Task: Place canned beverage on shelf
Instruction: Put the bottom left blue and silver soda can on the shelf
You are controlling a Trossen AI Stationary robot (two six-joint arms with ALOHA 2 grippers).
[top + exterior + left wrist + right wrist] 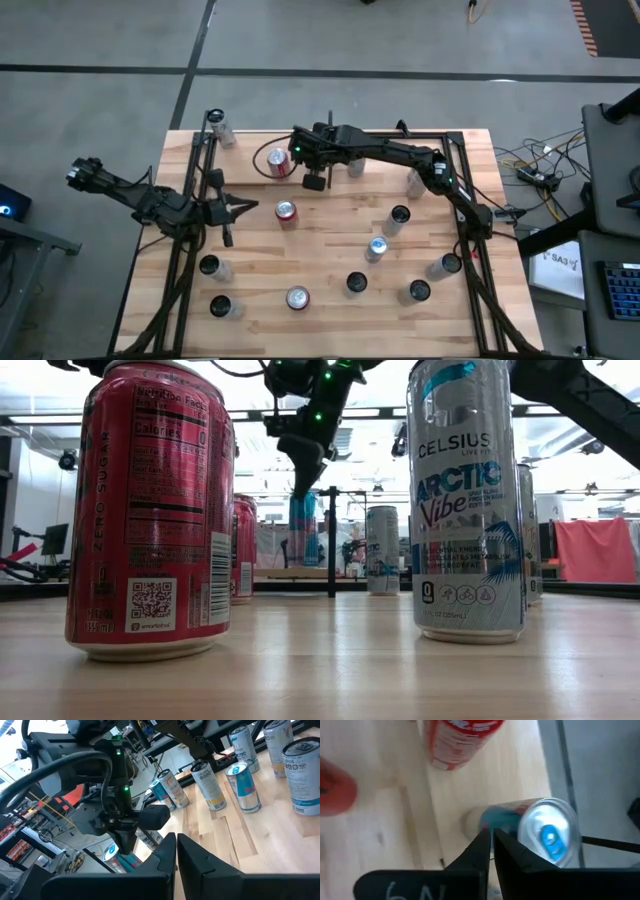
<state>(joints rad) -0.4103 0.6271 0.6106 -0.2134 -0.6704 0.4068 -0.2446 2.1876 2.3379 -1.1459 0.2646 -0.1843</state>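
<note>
High view: right jaws [313, 182] hang near the desk's [330, 310] far edge, closed on nothing, just beside a red can [279, 161] standing on the shelf [262, 172]. Right wrist view — closed tips sit right next to a teal can [540, 827] w/ silver top; whether touching, can't tell. Left jaws [228, 212] closed & empty near the desk's left edge, well above and to the left of another red can [287, 211]. Other cans stand scattered toward the near & right edges — all upright.
</note>
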